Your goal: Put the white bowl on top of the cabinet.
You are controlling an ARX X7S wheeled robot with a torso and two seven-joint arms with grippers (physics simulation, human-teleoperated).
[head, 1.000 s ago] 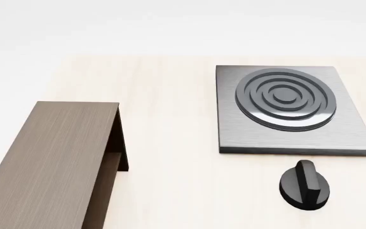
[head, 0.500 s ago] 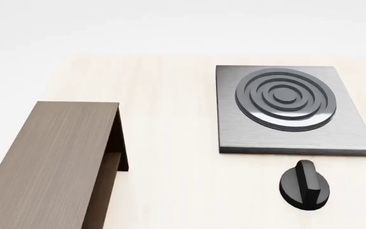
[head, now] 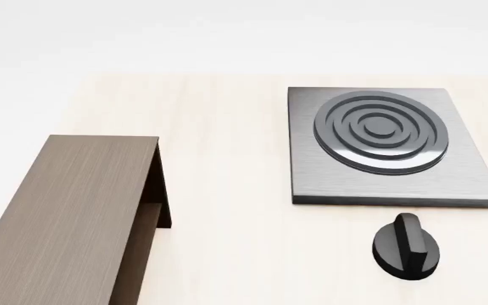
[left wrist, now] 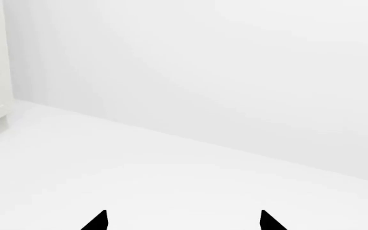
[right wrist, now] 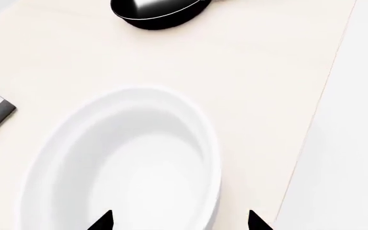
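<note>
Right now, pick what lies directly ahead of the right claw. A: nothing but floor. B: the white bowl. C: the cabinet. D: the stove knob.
B: the right wrist view shows the white bowl on the table just beyond the right claw, whose tips stand apart.

One white bowl [right wrist: 123,167], one cabinet [head: 61,219], one frying pan [right wrist: 158,12] — one stove plate [head: 388,146], one knob [head: 406,246].
</note>
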